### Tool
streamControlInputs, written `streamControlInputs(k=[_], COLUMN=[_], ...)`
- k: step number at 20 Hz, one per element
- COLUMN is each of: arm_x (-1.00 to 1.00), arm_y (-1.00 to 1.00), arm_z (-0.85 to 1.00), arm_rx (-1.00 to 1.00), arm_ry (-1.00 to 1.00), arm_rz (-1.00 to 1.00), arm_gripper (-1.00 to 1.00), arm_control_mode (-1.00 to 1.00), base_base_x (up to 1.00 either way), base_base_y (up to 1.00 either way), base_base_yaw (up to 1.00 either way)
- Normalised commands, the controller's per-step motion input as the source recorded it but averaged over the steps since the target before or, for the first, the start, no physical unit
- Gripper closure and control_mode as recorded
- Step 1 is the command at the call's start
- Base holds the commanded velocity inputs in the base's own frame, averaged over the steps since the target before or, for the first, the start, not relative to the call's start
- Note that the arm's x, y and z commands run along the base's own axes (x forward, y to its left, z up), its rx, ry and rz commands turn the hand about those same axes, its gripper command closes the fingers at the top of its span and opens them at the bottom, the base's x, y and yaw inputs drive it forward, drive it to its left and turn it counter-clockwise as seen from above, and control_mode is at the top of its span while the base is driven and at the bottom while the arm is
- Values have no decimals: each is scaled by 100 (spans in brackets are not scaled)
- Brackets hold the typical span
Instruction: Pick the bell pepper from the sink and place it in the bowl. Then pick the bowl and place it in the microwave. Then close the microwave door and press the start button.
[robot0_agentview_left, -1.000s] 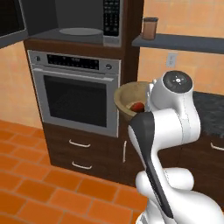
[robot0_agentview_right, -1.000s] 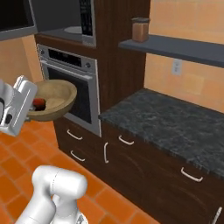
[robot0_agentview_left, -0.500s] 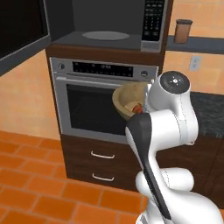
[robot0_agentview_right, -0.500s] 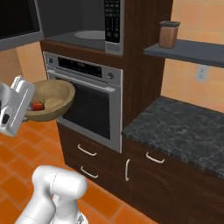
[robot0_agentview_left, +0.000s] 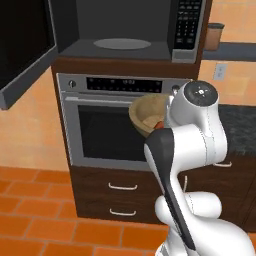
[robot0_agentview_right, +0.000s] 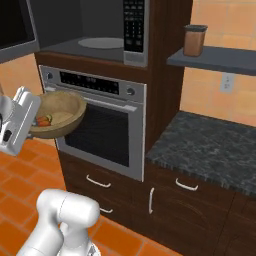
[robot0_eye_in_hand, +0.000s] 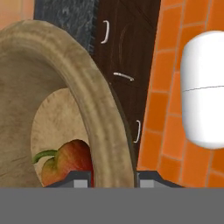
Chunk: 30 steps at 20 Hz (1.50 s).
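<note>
**kitchenbot_fan:** so where was the bowl (robot0_agentview_right: 56, 119) at that point?

**panda_dave:** Held up in front of the wall oven (robot0_agentview_left: 107, 127), bell pepper (robot0_eye_in_hand: 65, 164) sitting inside. The gripper (robot0_eye_in_hand: 113, 180) was clenched on the bowl's rim, one finger each side. The microwave (robot0_agentview_left: 125, 30) sat higher, its door (robot0_agentview_left: 25, 50) swung wide open. I'd have lifted it level, cleared the cavity's lower lip, then slid it onto the turntable (robot0_agentview_left: 122, 43) without tipping.

Base drove left; microwave (robot0_agentview_left: 125, 30) now centred ahead.
</note>
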Motion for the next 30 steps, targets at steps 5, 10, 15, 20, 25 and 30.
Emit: streamControlInputs(k=[5, 10, 15, 20, 25, 30], arm_x=[0, 0, 0, 0, 0, 0], arm_y=[0, 0, 0, 0, 0, 0], arm_z=[0, 0, 0, 0, 0, 0], arm_rx=[0, 0, 0, 0, 0, 0], arm_ry=[0, 0, 0, 0, 0, 0], arm_rz=[0, 0, 0, 0, 0, 0], arm_gripper=[100, 100, 100, 100, 100, 100], arm_control_mode=[100, 100, 100, 100, 100, 100], base_base_x=[43, 44, 47, 41, 19, 52], base_base_y=[44, 41, 36, 48, 69, 19], base_base_yaw=[-30, -32, -33, -28, -17, -17])
